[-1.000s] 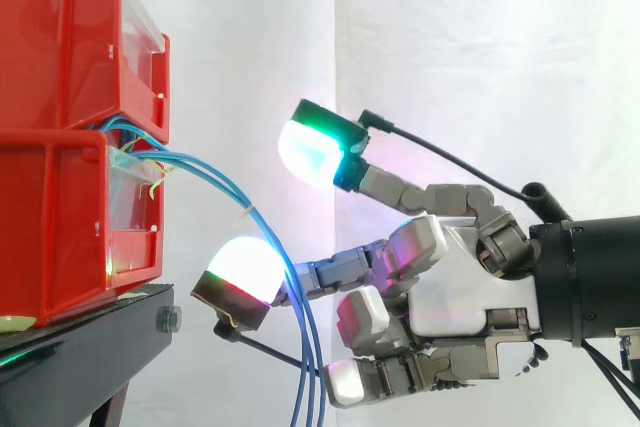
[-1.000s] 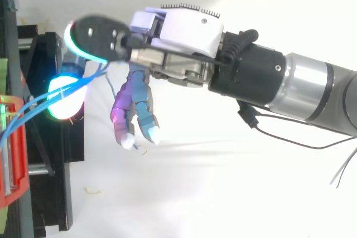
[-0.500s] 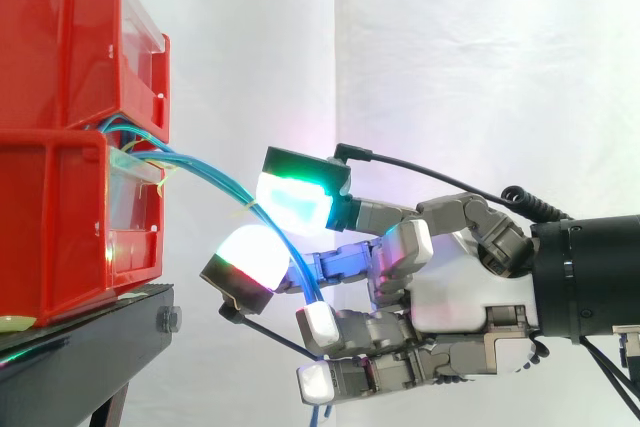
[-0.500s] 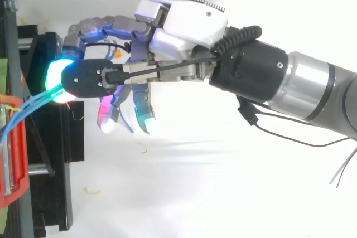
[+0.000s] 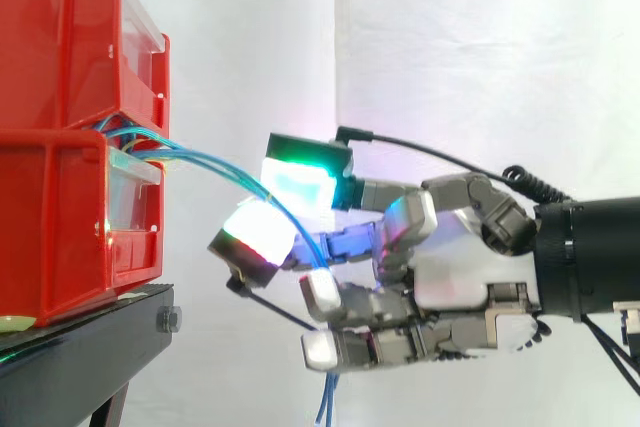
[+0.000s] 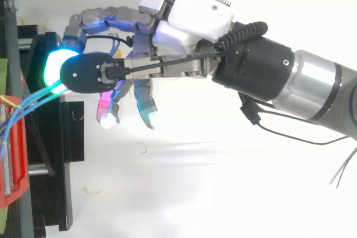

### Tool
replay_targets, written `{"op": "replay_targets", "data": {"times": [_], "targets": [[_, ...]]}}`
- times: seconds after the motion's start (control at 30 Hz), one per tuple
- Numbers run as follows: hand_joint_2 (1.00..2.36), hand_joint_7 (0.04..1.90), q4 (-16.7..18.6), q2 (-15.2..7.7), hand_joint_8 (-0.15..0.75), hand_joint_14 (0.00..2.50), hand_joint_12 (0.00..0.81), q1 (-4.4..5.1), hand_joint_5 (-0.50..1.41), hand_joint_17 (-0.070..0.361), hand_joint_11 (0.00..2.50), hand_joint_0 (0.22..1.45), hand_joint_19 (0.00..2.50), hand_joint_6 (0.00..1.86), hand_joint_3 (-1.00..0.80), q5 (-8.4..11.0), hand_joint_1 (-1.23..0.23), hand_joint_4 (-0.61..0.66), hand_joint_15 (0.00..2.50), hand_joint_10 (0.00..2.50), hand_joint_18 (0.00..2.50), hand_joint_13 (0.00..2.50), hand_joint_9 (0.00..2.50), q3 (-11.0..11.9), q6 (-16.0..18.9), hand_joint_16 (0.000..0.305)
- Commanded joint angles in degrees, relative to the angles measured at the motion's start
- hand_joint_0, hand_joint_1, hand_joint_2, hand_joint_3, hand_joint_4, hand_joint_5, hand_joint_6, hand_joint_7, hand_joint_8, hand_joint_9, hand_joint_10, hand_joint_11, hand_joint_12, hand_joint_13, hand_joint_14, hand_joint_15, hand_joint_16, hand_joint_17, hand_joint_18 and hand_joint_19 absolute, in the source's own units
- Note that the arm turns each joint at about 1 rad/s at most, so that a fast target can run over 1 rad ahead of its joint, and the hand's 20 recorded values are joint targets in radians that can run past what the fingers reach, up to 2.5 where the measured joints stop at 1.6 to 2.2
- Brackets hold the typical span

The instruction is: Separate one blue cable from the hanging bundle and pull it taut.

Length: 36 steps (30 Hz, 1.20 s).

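Pads (image 5: 298, 187) of my hand (image 5: 455, 277) are pinched shut on the blue cable (image 5: 215, 162), a grip meant to draw it away from the bundle (image 5: 140, 142); whether I hold one strand or several I cannot tell. It arcs out from the stacked red bins (image 5: 60, 47) on the black stand (image 5: 90, 332), where the cable ends tuck in; anything else inside is hidden

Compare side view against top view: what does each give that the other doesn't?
Side view: the red bins stacked on the black stand, the blue cables arcing out where the bins meet, their loose ends hanging below the hand. Top view: the arm coming in from the right, and the cables' sideways spread near the bins. Both: the hand's pads pinching the cables.
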Motion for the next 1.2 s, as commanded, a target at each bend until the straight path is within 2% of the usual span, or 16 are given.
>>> {"op": "replay_targets", "data": {"times": [0.0,0.23,0.37,0.4,0.5,0.63,0.73,0.77,0.87,1.0,1.03,1.17], "targets": [[1.02,1.24,-0.71,1.14,0.198,0.02,0.344,0.26,0.14,0.112,0.38,0.76,0.55,0.50,-0.22,0.01,-0.70,0.10,0.49,0.02,0.93,1.35,1.92,-0.03,-0.13,0.050],[1.02,1.26,-2.20,1.05,0.195,0.02,0.338,0.88,0.14,0.111,0.41,0.75,0.55,0.51,-0.16,-0.08,-0.70,0.10,0.51,0.02,0.94,1.36,1.92,-0.03,0.13,0.049],[1.02,1.26,-3.17,1.14,0.197,0.02,0.338,1.49,0.14,0.111,0.42,0.75,0.55,0.51,-0.16,-1.66,-0.70,0.11,0.51,0.02,0.94,1.37,1.93,-0.03,0.57,0.049],[1.02,1.26,-3.87,1.05,0.203,0.02,0.338,1.84,0.14,0.111,0.42,0.75,0.56,0.51,-0.16,-3.24,-0.70,0.11,0.51,0.02,0.94,1.37,1.94,-0.03,1.27,0.049],[1.02,1.26,-5.01,1.14,0.198,0.02,0.339,2.63,0.14,0.111,0.43,0.75,0.55,0.51,-0.15,-5.70,-0.70,0.11,0.51,0.02,0.94,1.37,1.94,-0.03,3.38,0.049],[1.02,1.27,-6.07,1.05,0.203,0.02,0.341,3.16,0.14,0.111,0.44,0.76,0.56,0.51,-0.15,-6.67,-0.70,0.11,0.51,0.02,0.94,1.37,1.95,-0.03,4.61,0.049],[1.02,1.27,-8.44,1.23,0.199,0.02,0.343,4.13,0.14,0.111,0.44,0.76,0.55,0.51,-0.15,-9.04,-0.71,0.11,0.52,0.02,0.94,1.38,1.95,-0.03,6.99,0.049],[1.02,1.27,-9.85,1.58,0.199,0.02,0.346,4.57,0.14,0.111,0.44,0.76,0.56,0.51,-0.16,-10.80,-0.71,0.11,0.51,0.02,0.94,1.38,1.95,-0.03,8.39,0.049],[1.02,1.27,-11.69,2.11,0.199,0.02,0.342,5.01,0.14,0.111,0.44,0.76,0.55,0.51,-0.15,-12.56,-0.71,0.11,0.52,0.02,0.94,1.38,1.94,-0.03,9.62,0.049],[1.02,1.27,-14.42,2.90,0.209,0.02,0.342,5.45,0.14,0.111,0.44,0.76,0.56,0.51,-0.15,-13.09,-0.71,0.11,0.51,0.02,0.94,1.38,1.94,-0.03,9.97,0.049],[1.02,1.28,-16.35,2.90,0.204,0.02,0.342,5.53,0.14,0.111,0.44,0.75,0.55,0.51,-0.15,-13.17,-0.71,0.10,0.51,0.02,0.94,1.38,1.94,-0.03,9.97,0.049],[1.02,1.27,-16.61,2.90,0.202,0.02,0.342,5.53,0.14,0.111,0.44,0.76,0.56,0.51,-0.15,-13.17,-0.70,0.11,0.52,0.02,0.94,1.38,1.94,-0.03,9.89,0.049]]}}
